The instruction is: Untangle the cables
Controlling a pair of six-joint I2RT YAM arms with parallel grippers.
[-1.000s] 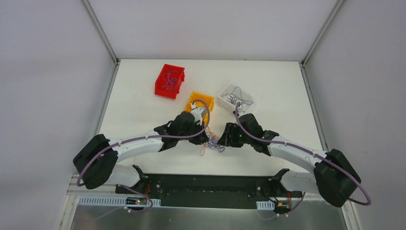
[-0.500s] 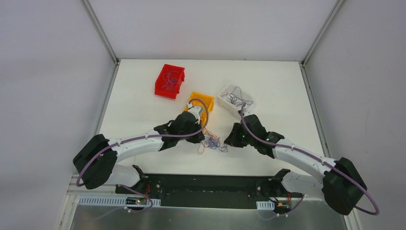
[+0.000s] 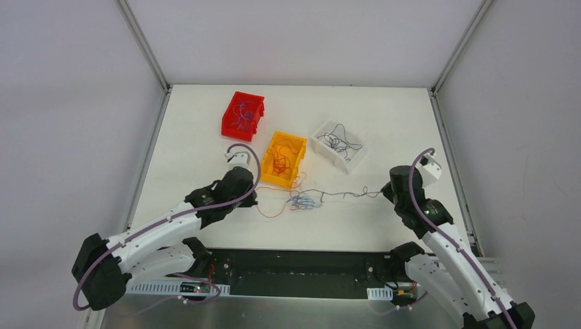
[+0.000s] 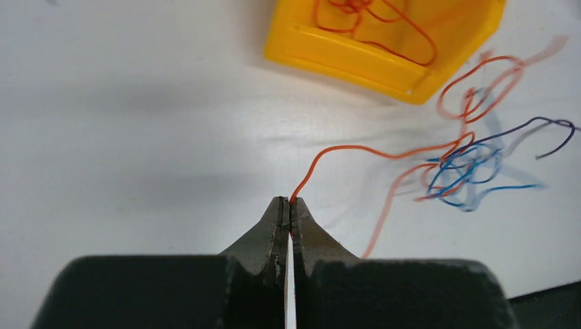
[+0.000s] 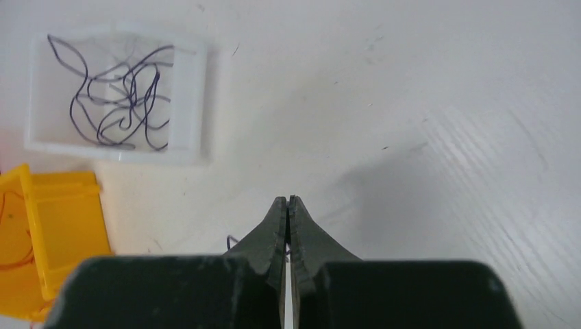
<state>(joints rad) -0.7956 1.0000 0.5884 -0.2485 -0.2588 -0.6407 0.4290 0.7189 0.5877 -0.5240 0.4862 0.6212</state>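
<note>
The cables form a small knot of blue, orange and dark grey wires on the white table between my arms; it also shows in the left wrist view. My left gripper is shut on an orange cable that runs right into the knot; the wire leaves its tips. My right gripper is shut on a dark grey cable stretched left to the knot. In the right wrist view its tips are closed, with a short dark wire end beside them.
At the back stand a red bin with blue wires, a yellow bin with orange wires, close to the knot, and a white bin with dark wires. White walls enclose the table on three sides.
Both grippers have pulled apart from the knot, the left one to the left and the right one far to the right. The orange and dark grey cables are now drawn out of the tangle.
</note>
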